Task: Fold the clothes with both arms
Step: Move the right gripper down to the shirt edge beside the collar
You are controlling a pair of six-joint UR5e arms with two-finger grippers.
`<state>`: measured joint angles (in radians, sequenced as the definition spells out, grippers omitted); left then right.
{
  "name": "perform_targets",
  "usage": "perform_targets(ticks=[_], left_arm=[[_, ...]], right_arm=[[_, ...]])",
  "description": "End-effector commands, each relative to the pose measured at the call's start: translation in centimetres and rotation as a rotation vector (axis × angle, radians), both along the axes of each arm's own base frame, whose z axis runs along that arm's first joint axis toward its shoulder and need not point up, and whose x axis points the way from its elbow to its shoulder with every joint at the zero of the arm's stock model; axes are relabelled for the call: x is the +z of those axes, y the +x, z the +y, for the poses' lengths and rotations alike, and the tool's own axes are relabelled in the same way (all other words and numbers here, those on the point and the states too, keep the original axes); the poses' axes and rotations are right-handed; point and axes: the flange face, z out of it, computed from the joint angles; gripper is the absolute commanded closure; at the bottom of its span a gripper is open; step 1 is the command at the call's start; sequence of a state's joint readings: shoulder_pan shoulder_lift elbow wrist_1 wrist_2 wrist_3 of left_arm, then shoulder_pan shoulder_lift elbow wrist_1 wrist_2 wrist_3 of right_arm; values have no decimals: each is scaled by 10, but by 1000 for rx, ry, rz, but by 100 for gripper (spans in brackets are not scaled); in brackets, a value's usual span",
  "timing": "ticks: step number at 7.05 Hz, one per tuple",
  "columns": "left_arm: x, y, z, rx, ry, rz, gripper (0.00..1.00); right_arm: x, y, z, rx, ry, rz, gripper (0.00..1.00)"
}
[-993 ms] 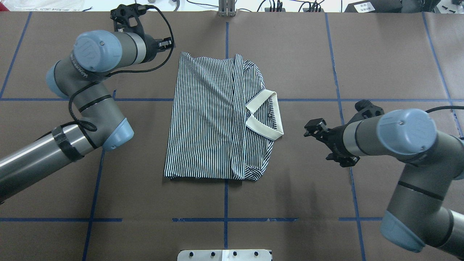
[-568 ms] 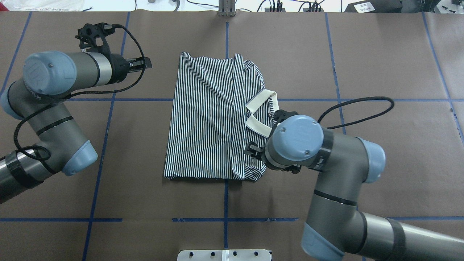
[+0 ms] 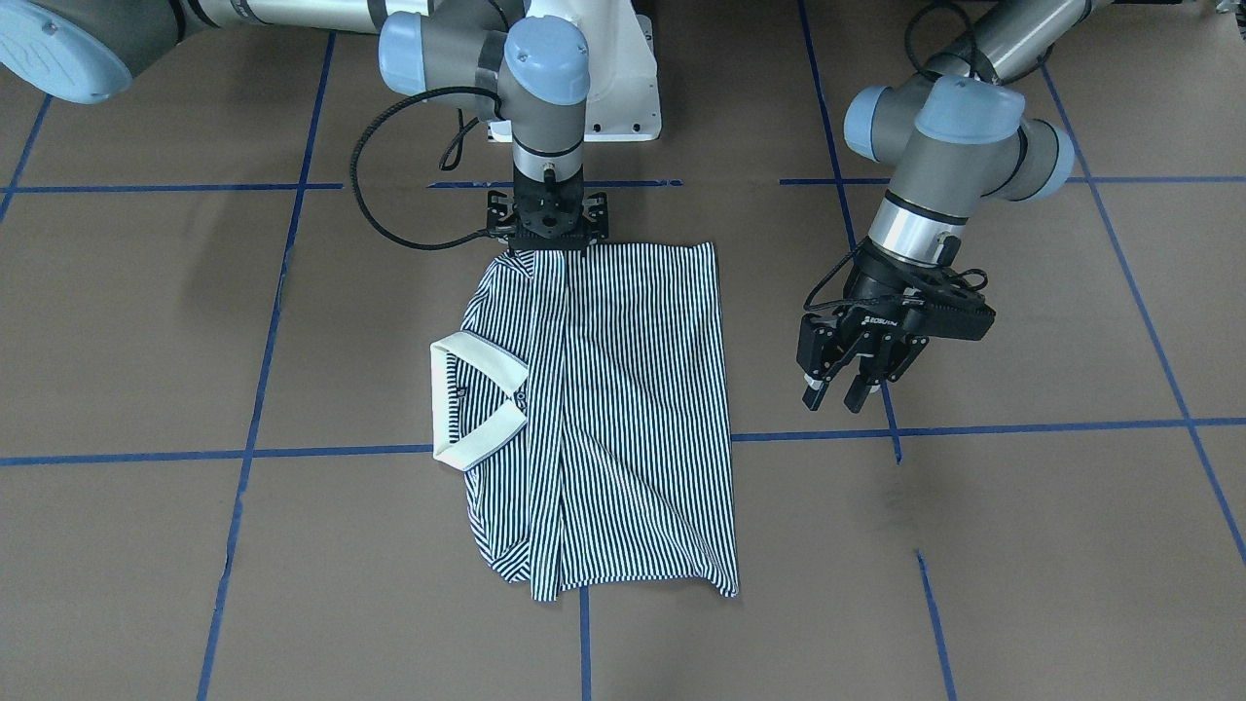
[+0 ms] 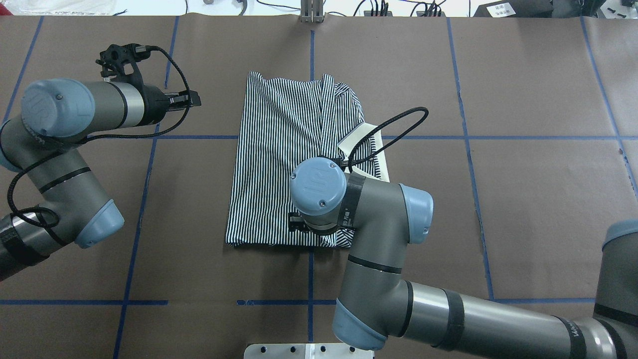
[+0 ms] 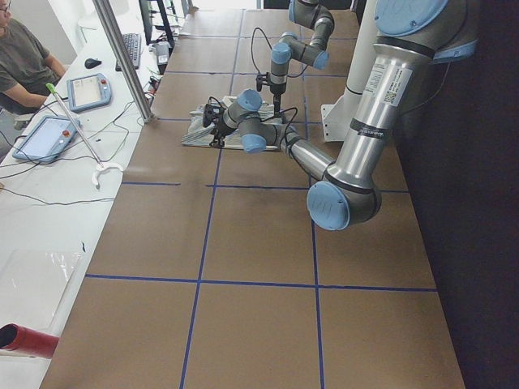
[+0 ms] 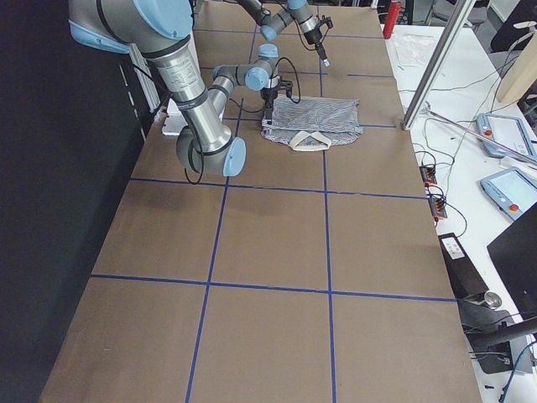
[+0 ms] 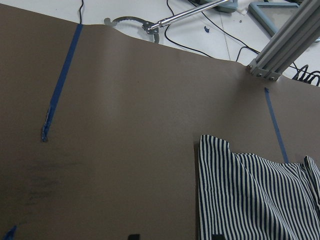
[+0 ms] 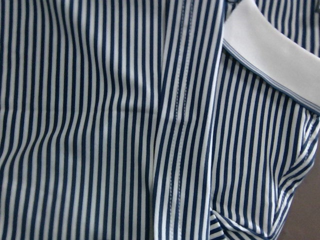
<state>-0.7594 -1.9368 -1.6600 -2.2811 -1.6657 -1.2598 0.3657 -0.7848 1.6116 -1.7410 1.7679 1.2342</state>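
Observation:
The striped polo shirt [image 4: 279, 159] lies folded flat in the middle of the table, its cream collar [image 3: 477, 409] facing up on my right side. My right gripper [image 3: 547, 245] points straight down at the shirt's edge nearest my base. Its wrist hides it in the overhead view, and I cannot tell how its jaws stand. The right wrist view shows only stripes [image 8: 100, 120] and collar [image 8: 270, 55] at close range. My left gripper [image 3: 832, 397] hangs open and empty above bare table on the shirt's other side, well apart from it. It also shows in the overhead view [image 4: 193, 100].
The white pedestal base [image 3: 623, 88] stands just behind the shirt. Blue tape lines [image 4: 144, 199] grid the brown table. An aluminium post [image 4: 311, 12] and cables sit at the far edge. An operator [image 5: 24, 65] sits at the side bench with tablets.
My right arm has swung in from the right of the shirt to over its near edge. My left arm has pulled back to the left. The shirt has not moved.

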Motion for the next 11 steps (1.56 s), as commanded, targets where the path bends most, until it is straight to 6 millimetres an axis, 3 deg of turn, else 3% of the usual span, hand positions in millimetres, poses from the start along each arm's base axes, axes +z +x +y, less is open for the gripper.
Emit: perform_targets(ticks=[1, 2, 4, 7, 8, 10, 11], left_arm=[[3, 2, 0, -11, -33, 19, 42], [5, 2, 0, -12, -39, 17, 42], [9, 3, -1, -13, -45, 12, 42], [11, 1, 1, -14, -48, 14, 41], [20, -3, 5, -15, -55, 6, 41], [19, -3, 6, -15, -57, 12, 40], [18, -3, 6, -21, -64, 18, 39]], right_arm=[[-6, -5, -1, -46, 8, 70, 0], [13, -6, 1, -55, 2, 99, 0], [18, -13, 12, -75, 8, 111, 0], [46, -2, 13, -97, 5, 171, 0], [61, 29, 18, -122, 23, 176, 0], [103, 85, 27, -163, 39, 232, 0], [94, 82, 30, -168, 47, 218, 0]])
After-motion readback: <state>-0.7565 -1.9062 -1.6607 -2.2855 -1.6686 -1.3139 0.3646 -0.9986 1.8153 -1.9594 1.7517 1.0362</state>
